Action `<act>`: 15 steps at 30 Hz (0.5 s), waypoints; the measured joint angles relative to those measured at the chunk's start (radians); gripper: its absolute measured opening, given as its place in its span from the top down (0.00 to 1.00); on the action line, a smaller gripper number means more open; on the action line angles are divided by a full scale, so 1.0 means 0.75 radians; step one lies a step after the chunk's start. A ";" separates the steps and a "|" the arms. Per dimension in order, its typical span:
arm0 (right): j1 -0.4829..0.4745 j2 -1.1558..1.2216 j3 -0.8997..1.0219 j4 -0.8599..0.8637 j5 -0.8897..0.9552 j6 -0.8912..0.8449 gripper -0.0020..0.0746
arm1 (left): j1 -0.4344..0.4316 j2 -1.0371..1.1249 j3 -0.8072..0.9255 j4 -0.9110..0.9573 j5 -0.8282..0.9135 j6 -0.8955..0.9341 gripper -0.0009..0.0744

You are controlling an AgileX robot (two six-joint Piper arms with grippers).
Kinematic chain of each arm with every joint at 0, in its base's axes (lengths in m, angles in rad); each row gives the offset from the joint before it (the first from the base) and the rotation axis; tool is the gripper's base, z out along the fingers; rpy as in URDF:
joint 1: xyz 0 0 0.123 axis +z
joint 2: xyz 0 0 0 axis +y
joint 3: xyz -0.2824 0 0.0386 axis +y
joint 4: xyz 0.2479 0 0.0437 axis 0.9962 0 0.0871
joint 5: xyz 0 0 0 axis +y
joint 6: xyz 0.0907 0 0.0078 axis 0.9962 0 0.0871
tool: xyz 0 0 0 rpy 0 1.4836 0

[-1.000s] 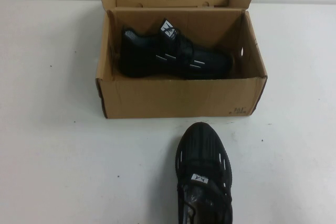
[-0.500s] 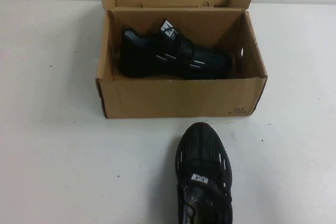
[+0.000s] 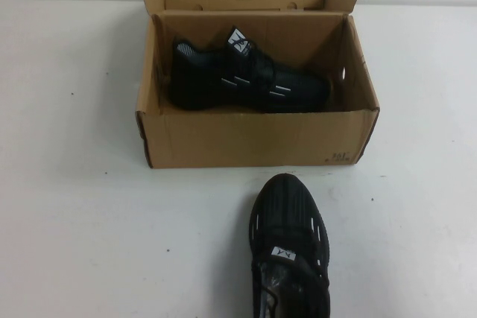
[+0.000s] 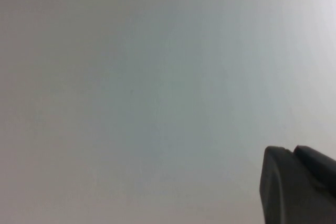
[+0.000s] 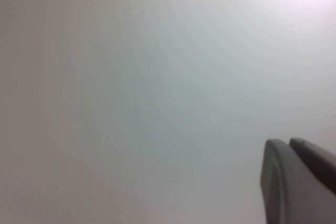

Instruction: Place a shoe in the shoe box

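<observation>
On table (image 3: 89, 229), near edge, right of centre: shoe (image 3: 289, 247) lying upright, toe pointing at box (image 3: 253, 139), just short of front wall. Second shoe (image 3: 250, 80) lying on side inside box already. Left gripper (image 4: 299, 184) and right gripper (image 5: 299, 179) hanging over bare table, outside high view; both jaws shut, empty. Judging shoe light, knit upper soft and yielding, sole stiffer. Best hold: across midfoot, pinching sides low near sole.

One shoe (image 3: 250, 80) in the shoe box (image 3: 253, 139) — another shoe (image 3: 289, 247) before it.
</observation>
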 joint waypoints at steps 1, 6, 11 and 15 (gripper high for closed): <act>0.000 0.000 0.000 0.000 -0.022 0.000 1.00 | 0.000 0.000 0.000 0.000 -0.021 0.000 0.99; 0.000 0.000 0.000 0.000 -0.274 0.009 1.00 | 0.000 0.000 0.000 -0.002 -0.239 -0.066 0.99; 0.000 -0.008 -0.022 0.006 -0.491 0.109 1.00 | 0.000 0.000 -0.013 -0.002 -0.465 -0.111 0.99; 0.000 -0.009 -0.180 0.004 -0.424 0.143 1.00 | 0.000 0.000 -0.143 -0.002 -0.412 -0.120 0.99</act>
